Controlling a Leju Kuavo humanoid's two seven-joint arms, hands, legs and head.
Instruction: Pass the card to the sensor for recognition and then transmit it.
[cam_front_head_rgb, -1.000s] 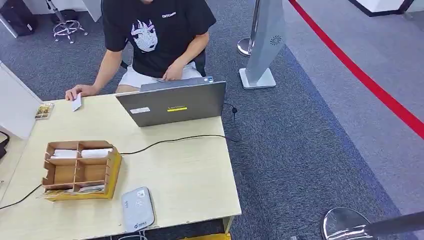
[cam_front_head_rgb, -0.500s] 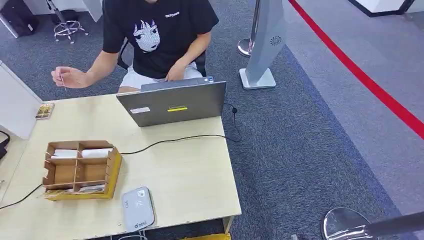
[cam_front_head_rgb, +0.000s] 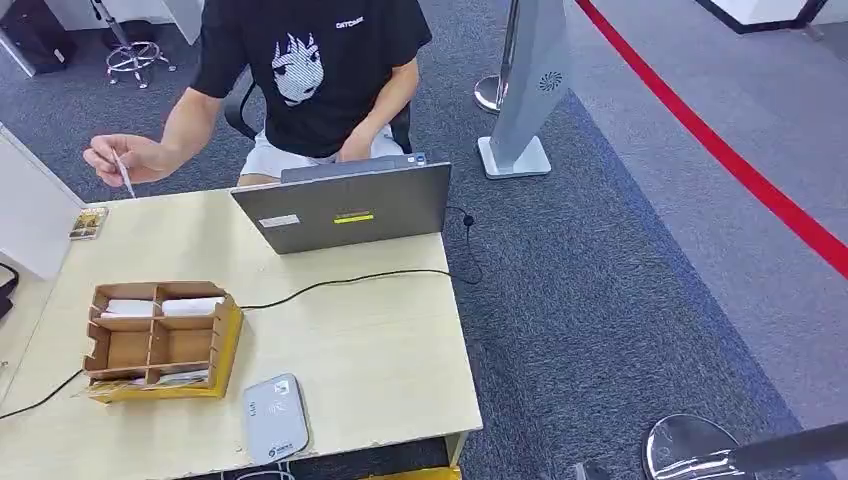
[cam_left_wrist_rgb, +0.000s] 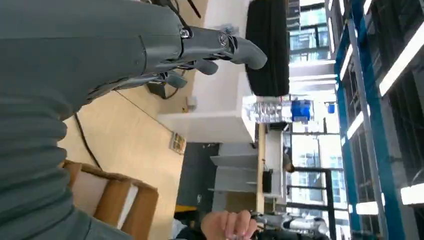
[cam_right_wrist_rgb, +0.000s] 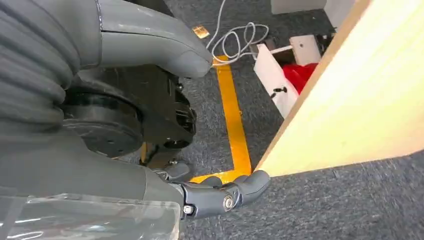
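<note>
The card (cam_front_head_rgb: 124, 174) is held by the person's hand (cam_front_head_rgb: 125, 157) above the table's (cam_front_head_rgb: 380, 350) far left corner. Your left hand (cam_left_wrist_rgb: 200, 52), nearer, holds nothing, fingers loosely apart; right hand (cam_right_wrist_rgb: 220, 192) also holds nothing.

A grey laptop (cam_front_head_rgb: 345, 205) stands open on the pale wooden worktop (cam_front_head_rgb: 370, 350), its lid back facing the camera with a yellow sticker on it. A black cable (cam_front_head_rgb: 340, 282) runs across the worktop just in front of the laptop. At the far left corner lies a small printed packet (cam_front_head_rgb: 88, 221), beside a white panel (cam_front_head_rgb: 30, 210). A person in a black printed T-shirt (cam_front_head_rgb: 310, 65) sits behind the laptop. On the blue-grey carpet (cam_front_head_rgb: 600, 300) stand a slim grey tower (cam_front_head_rgb: 530, 90) on a white base, a chrome post base (cam_front_head_rgb: 490, 93), and a red line (cam_front_head_rgb: 720, 150) crosses diagonally. A stool's chrome base (cam_front_head_rgb: 135, 55) sits far left.
</note>
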